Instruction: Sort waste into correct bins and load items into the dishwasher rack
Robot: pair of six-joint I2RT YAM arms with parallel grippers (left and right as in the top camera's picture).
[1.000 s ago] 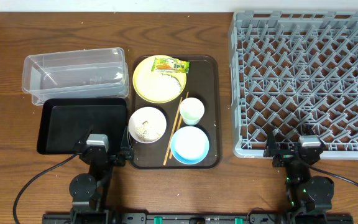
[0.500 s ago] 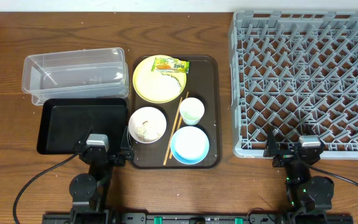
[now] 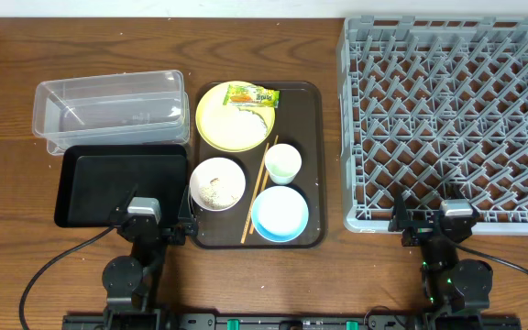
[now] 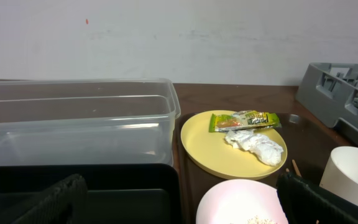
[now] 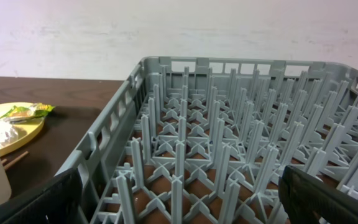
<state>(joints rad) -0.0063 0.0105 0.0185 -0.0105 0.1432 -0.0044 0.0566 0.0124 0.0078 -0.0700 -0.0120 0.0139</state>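
On the brown serving tray (image 3: pixel 316 137) a yellow plate (image 3: pixel 227 128) carries a green-and-yellow wrapper (image 3: pixel 251 94) and crumpled white paper (image 4: pixel 253 143). In front of it stand a white bowl (image 3: pixel 216 183) with rice scraps (image 3: pixel 214 191), wooden chopsticks (image 3: pixel 259 188), a pale cup (image 3: pixel 283 163) and a light blue bowl (image 3: pixel 280 213). The clear tub (image 3: pixel 108 108) and black tray (image 3: pixel 117 183) lie to the left, the grey rack (image 3: pixel 447 119) to the right. My left gripper (image 3: pixel 151 223) hangs open at the black tray's near edge. My right gripper (image 3: pixel 434 223) hangs open at the rack's near wall. Both hold nothing.
The rack's upright pegs (image 5: pixel 229 143) fill the right wrist view, with its side wall at the left. In the left wrist view the clear tub (image 4: pixel 79 124) stands behind the black tray (image 4: pixel 104 186). Bare wooden table (image 3: pixel 328 55) separates the serving tray from the rack.
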